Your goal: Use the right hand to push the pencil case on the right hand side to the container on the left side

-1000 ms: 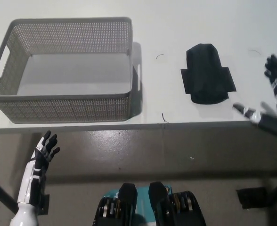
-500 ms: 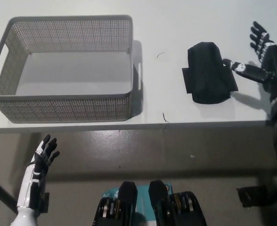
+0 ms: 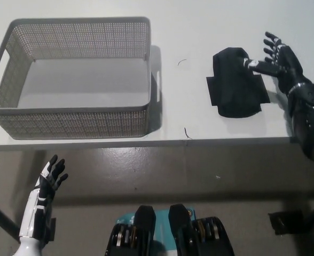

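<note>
Right hand (image 3: 279, 60), the black one, is open with fingers spread against the right edge of the flat black fabric pencil case (image 3: 236, 83), set to shove it left across the white desk (image 3: 199, 32) toward the grey mesh plastic container (image 3: 71, 77), still well apart. Half a second ago it sat further right, barely touching the case, which hasn't budged; the white left hand (image 3: 49, 178) hangs open below the desk edge.

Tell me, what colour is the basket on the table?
The basket is grey with a fine mesh pattern, seen in the head view.

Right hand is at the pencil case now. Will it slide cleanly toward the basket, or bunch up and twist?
The pencil case looks like soft black fabric lying flat, so it may buckle somewhat. The right hand touches its upper right corner, off centre, so it will probably rotate. The smooth white table should let it slide.
</note>
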